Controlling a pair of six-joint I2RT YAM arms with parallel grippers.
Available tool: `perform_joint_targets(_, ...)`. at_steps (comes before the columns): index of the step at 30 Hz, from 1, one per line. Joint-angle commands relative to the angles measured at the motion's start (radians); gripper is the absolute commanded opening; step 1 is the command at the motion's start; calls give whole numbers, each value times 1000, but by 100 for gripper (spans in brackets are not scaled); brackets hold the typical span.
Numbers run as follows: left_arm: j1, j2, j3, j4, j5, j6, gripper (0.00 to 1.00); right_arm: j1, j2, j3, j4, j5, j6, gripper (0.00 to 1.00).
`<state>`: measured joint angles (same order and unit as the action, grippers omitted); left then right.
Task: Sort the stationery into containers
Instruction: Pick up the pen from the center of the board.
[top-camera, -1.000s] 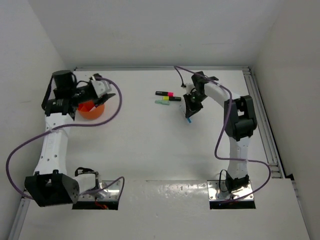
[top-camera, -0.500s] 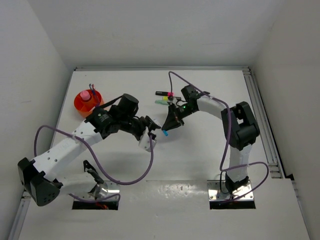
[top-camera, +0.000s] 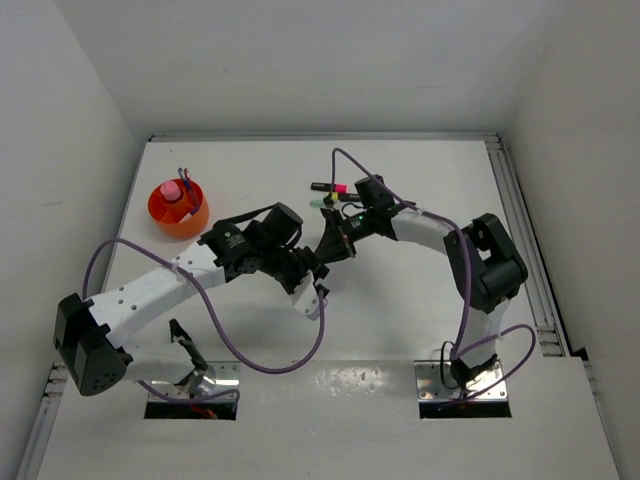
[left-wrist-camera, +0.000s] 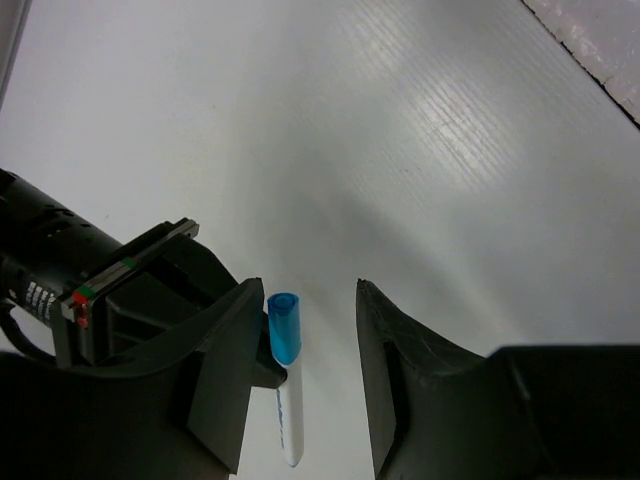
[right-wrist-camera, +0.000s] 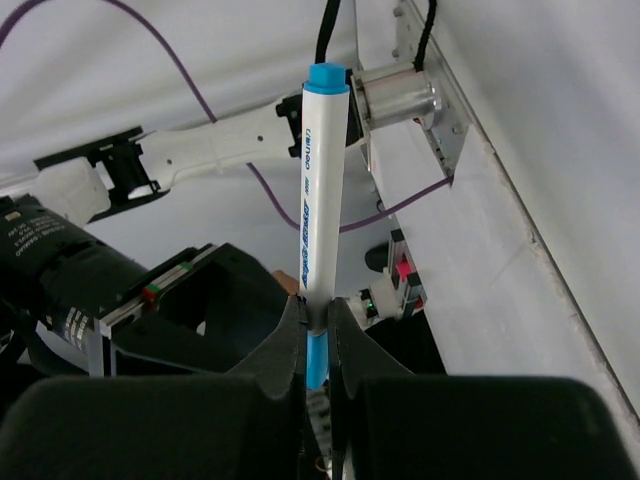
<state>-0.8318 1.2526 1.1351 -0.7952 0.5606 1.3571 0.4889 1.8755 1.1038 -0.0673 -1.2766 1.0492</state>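
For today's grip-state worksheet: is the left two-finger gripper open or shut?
Open: the left gripper has its jaws apart, the white plastic pen with blue cap between them.

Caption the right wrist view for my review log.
Right gripper clamps a blue-ended white pen near one end.

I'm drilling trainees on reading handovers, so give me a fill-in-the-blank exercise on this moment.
The claw clamping the pen belongs to the ____ arm.
The left claw stands ____, the pen between its fingers.
The bowl is coloured ____.
The pen's cap is coloured ____.
Missing words: right; open; orange; blue.
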Motion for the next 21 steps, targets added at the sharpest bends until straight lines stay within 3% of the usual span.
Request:
perform_joint_targets(1,3,17,-3,31,-13,8,48,33,-61,39,35,-40,-1,0)
perform_joint_targets(9,23,36,-8,63,-28,-3,46,60,-84,67,-75,-21,-97,0)
perform_joint_targets(13,34,28,-9,47,-37,2,26,60,-92,60,-78,-20,-104,0)
perform_joint_targets(16,51,8,-15,66,-41,-48,7,41,-92,68,-86,-21,-118,0)
perform_joint_targets(17,57,-1,-12,76,-34,-128,0,24,-88,74,-85,-27,-121,8)
perform_joint_targets(20,144,-48,-12,145,16,-353,0,-90,-98,94,-92,-33,-138,47)
perform_joint_targets(21,170,-64,-20,204,21,-424,0,-134,-99,120,-126,-33,-149,50)
